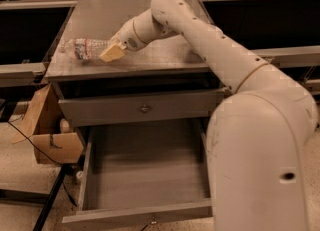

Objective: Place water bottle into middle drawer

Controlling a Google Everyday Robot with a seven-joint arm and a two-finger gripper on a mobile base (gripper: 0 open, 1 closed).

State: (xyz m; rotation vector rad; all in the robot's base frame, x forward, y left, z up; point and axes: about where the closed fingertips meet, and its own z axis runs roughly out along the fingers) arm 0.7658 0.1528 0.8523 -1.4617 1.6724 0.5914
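Observation:
The water bottle (pixel 81 48) lies on its side on the left part of the grey cabinet top (pixel 165 55), clear and crinkled with a red-and-blue label band. My gripper (pixel 111 51) is at the bottle's right end, low over the top and touching or nearly touching it. The middle drawer (pixel 145 170) is pulled out below, with a bare flat floor and a small knob on its front edge. My arm reaches in from the right, and its bulky lower part hides the drawer's right side.
A shut grey drawer panel with a round brass knob (pixel 145 108) sits above the open drawer. A cardboard box (pixel 52 142) stands left of the cabinet, with a black cable and a dark stand leg (pixel 50 200) on the floor. Dark benches flank the cabinet.

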